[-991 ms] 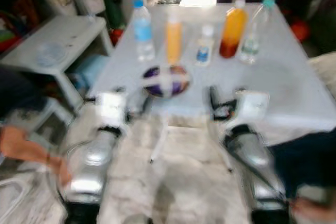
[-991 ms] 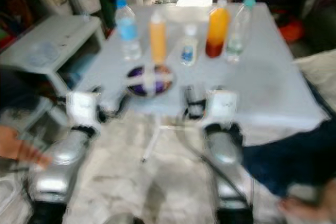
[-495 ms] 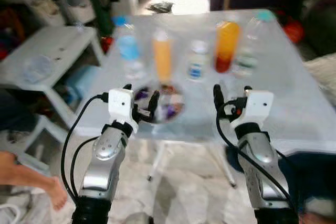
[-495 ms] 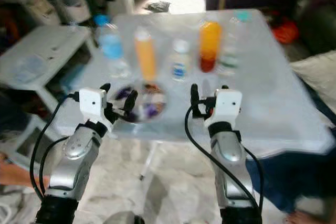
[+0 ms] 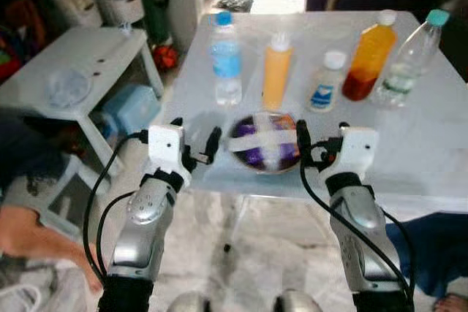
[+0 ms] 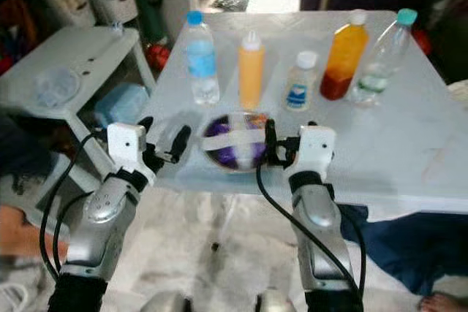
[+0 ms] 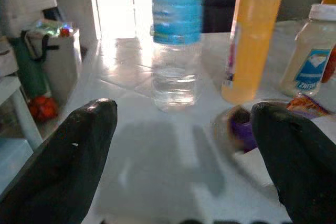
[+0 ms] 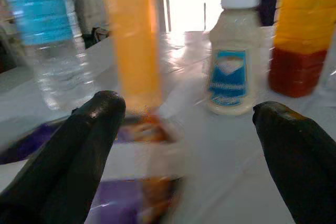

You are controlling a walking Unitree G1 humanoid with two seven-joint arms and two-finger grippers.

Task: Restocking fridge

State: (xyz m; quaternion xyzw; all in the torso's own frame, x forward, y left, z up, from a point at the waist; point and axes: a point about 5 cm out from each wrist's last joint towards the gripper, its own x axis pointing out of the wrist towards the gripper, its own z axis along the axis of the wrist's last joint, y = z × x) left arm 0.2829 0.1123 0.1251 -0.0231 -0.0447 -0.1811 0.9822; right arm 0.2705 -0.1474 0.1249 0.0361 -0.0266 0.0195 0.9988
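On the white table (image 5: 409,158) stand, in a row, a water bottle with a blue label (image 5: 227,60), a slim orange bottle (image 5: 276,71), a small white bottle (image 5: 324,82), an orange-red juice bottle (image 5: 369,56) and a clear bottle with a green cap (image 5: 409,52). In front of them lies a round open container with purple contents (image 5: 265,142). My left gripper (image 5: 194,140) is open at the table's front edge, left of the container. My right gripper (image 5: 320,137) is open just right of it. The left wrist view faces the water bottle (image 7: 177,40); the right wrist view faces the white bottle (image 8: 231,56).
A low white side table (image 5: 73,56) stands to the left with a blue box (image 5: 131,104) under it. A person's foot (image 5: 29,231) is on the floor at the left, and another foot (image 5: 450,303) beside blue cloth (image 5: 431,246) at the lower right.
The whole picture has shifted with the camera and the blur has cleared. Both grippers stay raised and open; the purple container now lies between them.
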